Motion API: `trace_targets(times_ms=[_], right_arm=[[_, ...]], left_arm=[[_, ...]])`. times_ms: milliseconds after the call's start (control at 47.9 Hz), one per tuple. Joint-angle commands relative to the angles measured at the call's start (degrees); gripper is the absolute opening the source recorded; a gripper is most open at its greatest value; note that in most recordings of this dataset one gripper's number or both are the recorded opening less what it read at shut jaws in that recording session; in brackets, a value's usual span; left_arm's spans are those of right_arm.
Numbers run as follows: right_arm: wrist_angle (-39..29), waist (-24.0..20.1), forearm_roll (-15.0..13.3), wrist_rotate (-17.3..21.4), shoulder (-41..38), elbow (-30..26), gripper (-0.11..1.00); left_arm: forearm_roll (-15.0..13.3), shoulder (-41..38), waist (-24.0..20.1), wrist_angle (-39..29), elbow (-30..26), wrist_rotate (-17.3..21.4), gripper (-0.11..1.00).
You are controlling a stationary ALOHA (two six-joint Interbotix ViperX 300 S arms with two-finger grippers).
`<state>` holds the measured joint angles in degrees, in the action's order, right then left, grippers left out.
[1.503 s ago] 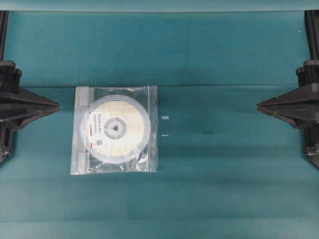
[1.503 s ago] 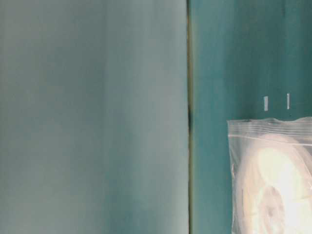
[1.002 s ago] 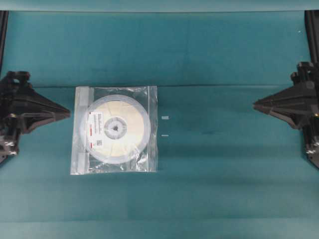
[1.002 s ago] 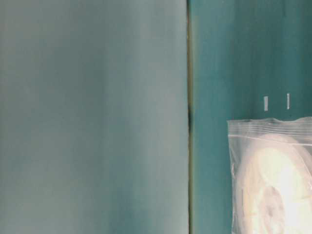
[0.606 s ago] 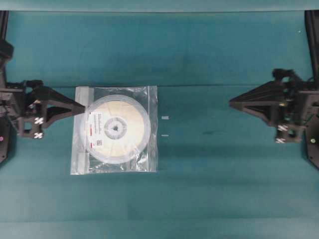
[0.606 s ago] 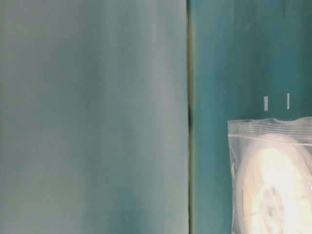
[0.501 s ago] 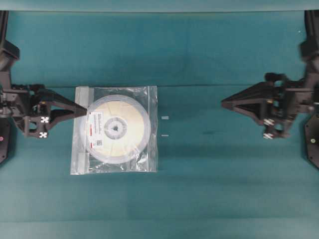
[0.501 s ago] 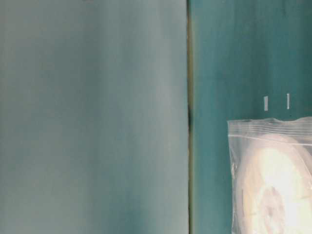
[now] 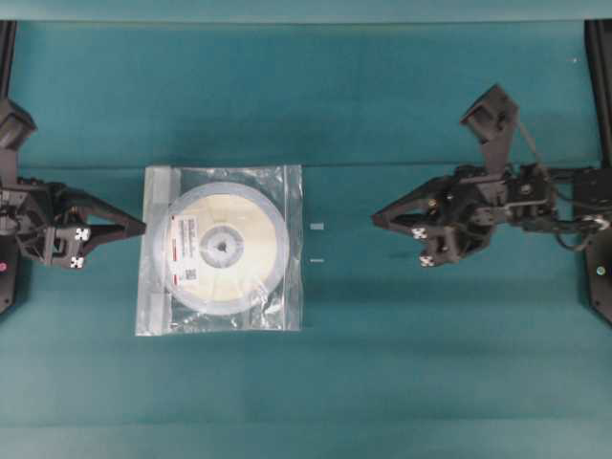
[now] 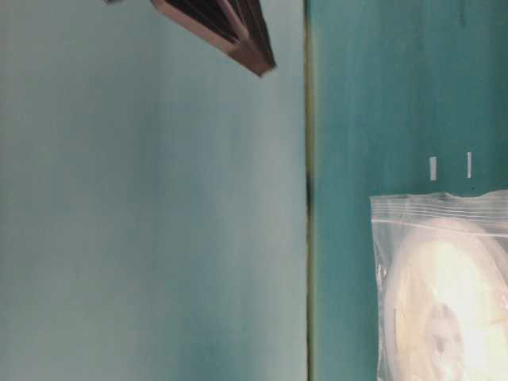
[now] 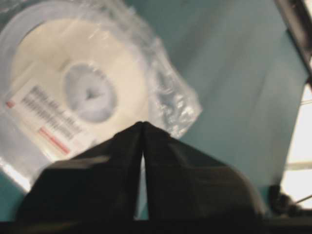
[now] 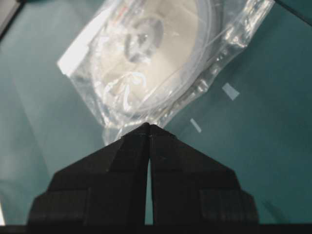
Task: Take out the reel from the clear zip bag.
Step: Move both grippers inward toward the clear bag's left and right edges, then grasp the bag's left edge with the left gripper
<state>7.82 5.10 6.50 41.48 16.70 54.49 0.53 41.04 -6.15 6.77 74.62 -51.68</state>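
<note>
Now both grippers close in on the clear zip bag [image 9: 222, 250], empty-handed.
Left gripper [image 9: 140, 228] and right gripper [image 9: 377, 219] show fingers pressed together; the reel [image 9: 221, 248] lies sealed inside, so pinch plastic only, opposite edges.

The clear zip bag [image 9: 221, 250] is thin transparent plastic, crinkled and glossy, catching white glints along its folds. Inside it, the reel [image 9: 222, 247] looks like smooth matt cream plastic with a pale translucent rim, a grey hub and a white paper label printed in red and black. The table [image 9: 382, 373] wears a matt teal covering, faintly streaked. Both grippers are matt black plastic.
</note>
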Motion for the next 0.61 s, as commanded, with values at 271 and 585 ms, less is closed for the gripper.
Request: trace_targets(times_ms=[271,585], right_arm=[[-0.09,0.09,0.18,0.88,-3.52,-3.16,0.57],[-0.97,0.88,0.18,0.97,-3.52,-3.16,0.85]], left_arm=[[0.09,-6.42,-0.53,0.70,1.32,-1.14,0.91],[0.09,-14.41,-1.32,16.70,8.26,-10.02,0.91]])
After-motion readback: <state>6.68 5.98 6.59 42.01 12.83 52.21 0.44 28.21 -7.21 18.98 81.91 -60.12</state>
